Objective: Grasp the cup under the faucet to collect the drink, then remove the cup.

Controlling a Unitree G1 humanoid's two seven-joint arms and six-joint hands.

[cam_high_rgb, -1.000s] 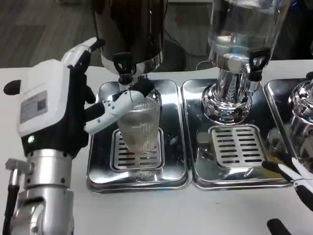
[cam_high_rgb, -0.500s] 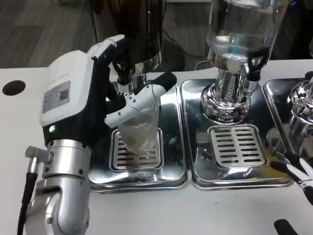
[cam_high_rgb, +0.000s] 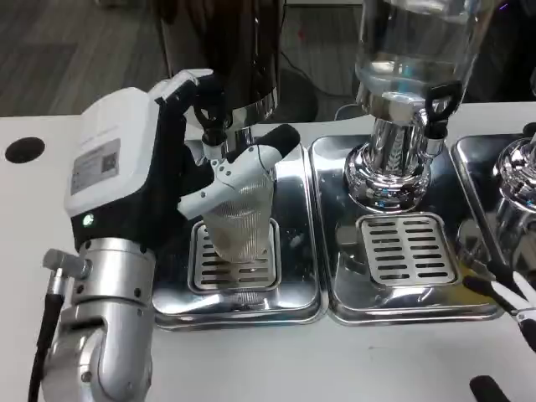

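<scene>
A clear ribbed cup (cam_high_rgb: 244, 233) stands upright on the grate (cam_high_rgb: 209, 270) of the left drip tray (cam_high_rgb: 293, 295), right under the black faucet (cam_high_rgb: 214, 126) of the dark dispenser (cam_high_rgb: 243, 50). My left hand (cam_high_rgb: 126, 176) is at the black faucet's handle, above the cup. The thumb (cam_high_rgb: 224, 186) shows across the cup's front and black fingertips (cam_high_rgb: 280, 138) reach past its rim. The cup's upper left is hidden by the hand, and I cannot tell whether liquid is in it. My right hand (cam_high_rgb: 511, 306) shows as spread fingertips at the lower right edge, holding nothing.
A clear-tank dispenser (cam_high_rgb: 410, 50) with its own black tap (cam_high_rgb: 437, 105) stands on the middle tray (cam_high_rgb: 402, 311). A third chrome dispenser (cam_high_rgb: 519, 172) sits at the right edge. A round black hole (cam_high_rgb: 23, 149) marks the white table at the left.
Over the last second my left hand moved right and closed at the faucet handle; in the last half second it barely shifted. The right hand's fingertips stayed at the lower right.
</scene>
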